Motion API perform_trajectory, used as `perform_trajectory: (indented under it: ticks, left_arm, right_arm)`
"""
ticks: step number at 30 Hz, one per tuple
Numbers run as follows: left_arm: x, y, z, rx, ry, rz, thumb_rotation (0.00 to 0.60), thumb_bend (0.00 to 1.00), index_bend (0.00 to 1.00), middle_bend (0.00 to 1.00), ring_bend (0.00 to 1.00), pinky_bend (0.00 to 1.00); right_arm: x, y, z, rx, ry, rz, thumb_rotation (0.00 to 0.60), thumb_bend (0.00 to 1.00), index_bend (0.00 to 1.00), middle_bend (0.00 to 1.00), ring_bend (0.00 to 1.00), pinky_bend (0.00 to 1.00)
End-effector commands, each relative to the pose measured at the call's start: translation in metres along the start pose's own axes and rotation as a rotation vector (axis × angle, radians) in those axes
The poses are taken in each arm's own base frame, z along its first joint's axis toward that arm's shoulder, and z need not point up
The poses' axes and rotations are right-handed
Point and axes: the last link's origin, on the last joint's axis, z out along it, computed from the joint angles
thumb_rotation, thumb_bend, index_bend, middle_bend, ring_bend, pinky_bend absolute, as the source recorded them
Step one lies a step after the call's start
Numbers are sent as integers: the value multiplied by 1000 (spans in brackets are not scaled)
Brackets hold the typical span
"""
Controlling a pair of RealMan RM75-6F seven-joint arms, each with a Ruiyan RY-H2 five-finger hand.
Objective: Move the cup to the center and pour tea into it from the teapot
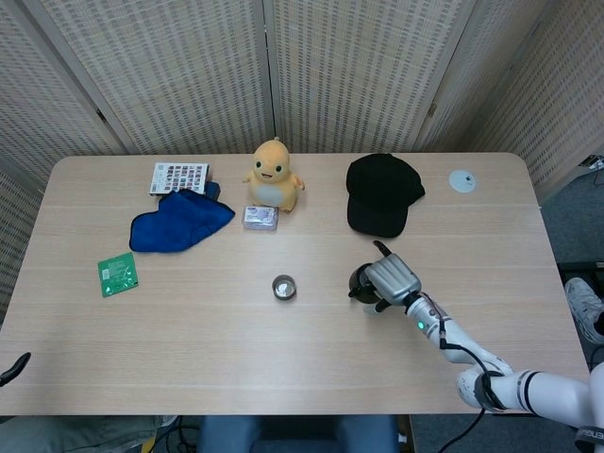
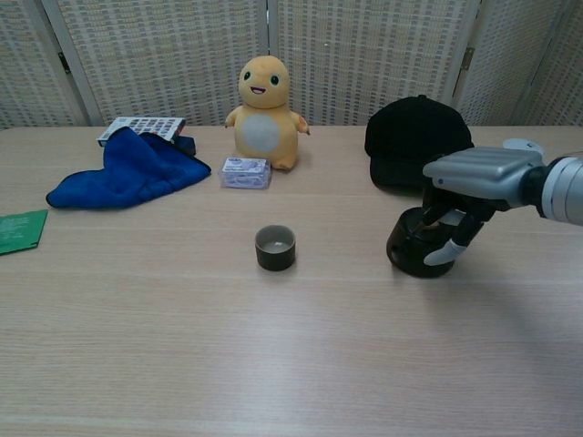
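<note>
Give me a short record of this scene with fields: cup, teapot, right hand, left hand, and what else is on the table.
cup: small dark cup, upright near the table's middle, apart from the teapot
teapot: dark teapot, upright on the table, right of the cup
right hand: right hand over the teapot, fingers curled down around it; a firm grasp cannot be told
left hand: only a black finger in view, at the left edge
other items: yellow plush toy, black cap, blue cloth, green card, small clear box

Wood table [image 1: 189, 321]; cup [image 1: 283, 287], teapot [image 2: 414, 248], cap [image 1: 381, 192], plush [image 1: 273, 174], cloth [image 1: 179, 222], etc.
</note>
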Motion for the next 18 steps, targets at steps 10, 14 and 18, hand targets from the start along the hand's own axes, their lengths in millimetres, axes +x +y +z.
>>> perform_trajectory:
  ticks: [10,14,18]
  left_arm:
    - [2,2,-1,-13,7,-7,174,70,86,244,367,262]
    - [3,2,-2,-16,11,-11,173,70,86,245,367,261]
    - [4,2,-2,-13,13,-11,173,70,87,245,367,261]
  right_arm:
    - [15,1,-7,-12,52,67,405,0,1000,945,930,0]
    - [22,-1,-10,-5,64,95,411,0,1000,968,958,13]
    - [27,-4,-12,8,71,92,415,0,1000,973,963,27]
